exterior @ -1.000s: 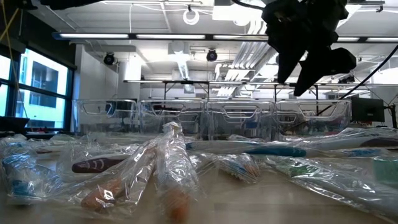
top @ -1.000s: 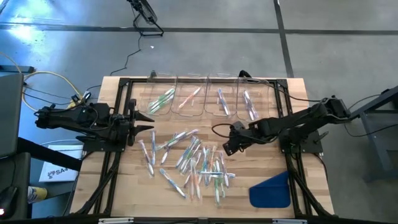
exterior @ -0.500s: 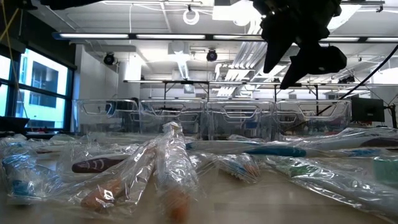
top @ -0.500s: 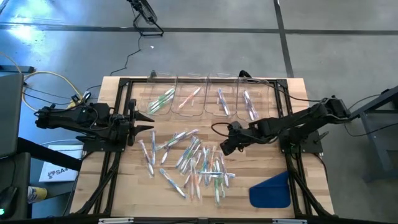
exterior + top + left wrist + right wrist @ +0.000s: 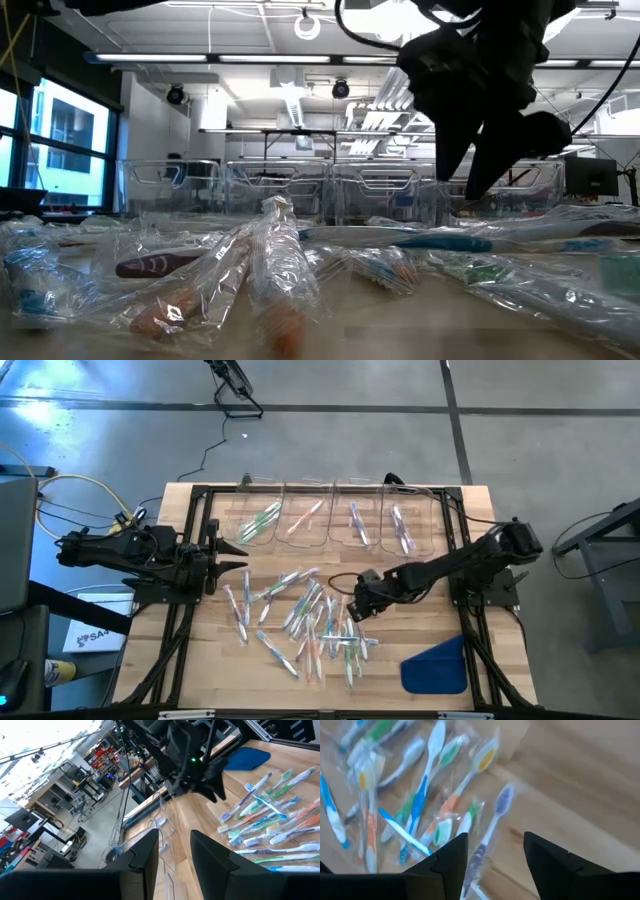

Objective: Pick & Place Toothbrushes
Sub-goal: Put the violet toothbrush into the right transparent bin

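Right gripper (image 5: pixel 352 609) jaws part-open and empty, hovering over the toothbrushes (image 5: pixel 305 618) on the desk, purple toothbrush (image 5: pixel 492 827) between them: approach step, next descend and close; left gripper (image 5: pixel 238 557) part-open, idle.

The table (image 5: pixel 210 650) was pale, matt, planked wood. On it the toothbrushes (image 5: pixel 310 622) were glossy plastic in crinkled clear wrappers. Beyond them stood clear, shiny plastic bins (image 5: pixel 335 520). Near the table's edge lay a matt blue cloth-like piece (image 5: pixel 436 666).
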Motion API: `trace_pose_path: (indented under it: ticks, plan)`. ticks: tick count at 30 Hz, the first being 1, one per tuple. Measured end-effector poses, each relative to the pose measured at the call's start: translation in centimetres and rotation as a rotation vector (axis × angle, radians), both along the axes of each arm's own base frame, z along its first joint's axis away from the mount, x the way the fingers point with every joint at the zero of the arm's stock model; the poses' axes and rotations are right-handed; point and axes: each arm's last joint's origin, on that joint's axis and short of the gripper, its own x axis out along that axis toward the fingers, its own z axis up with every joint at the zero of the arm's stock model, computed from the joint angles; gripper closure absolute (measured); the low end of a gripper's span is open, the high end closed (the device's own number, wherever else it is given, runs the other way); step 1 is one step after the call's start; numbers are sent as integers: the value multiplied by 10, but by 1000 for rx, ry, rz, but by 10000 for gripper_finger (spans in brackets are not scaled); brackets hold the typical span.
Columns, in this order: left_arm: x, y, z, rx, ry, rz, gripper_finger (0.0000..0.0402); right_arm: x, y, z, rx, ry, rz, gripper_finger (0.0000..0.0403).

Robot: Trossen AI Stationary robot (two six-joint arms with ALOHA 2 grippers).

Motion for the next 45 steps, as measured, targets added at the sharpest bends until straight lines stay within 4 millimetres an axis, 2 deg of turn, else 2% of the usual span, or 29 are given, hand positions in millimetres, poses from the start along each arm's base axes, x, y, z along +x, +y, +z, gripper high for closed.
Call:
trace_pose_path:
  ticks: [7,15,27,30,40,45]
  plan:
    - [0,0,0,-3,0,0,294,12,11,-18,103,4,29,230]
    - [0,0,0,-3,0,0,294,13,23,-42,143,91,48,231]
    - [0,0,-1,-2,9,0,294,16,26,-46,159,91,55,237]
    - [0,0,-2,-1,19,0,294,15,26,-47,154,93,54,258]
    - [0,0,-2,0,24,0,294,16,26,-47,123,75,63,364]
    - [0,0,-2,0,24,0,294,17,26,-46,125,70,63,387]
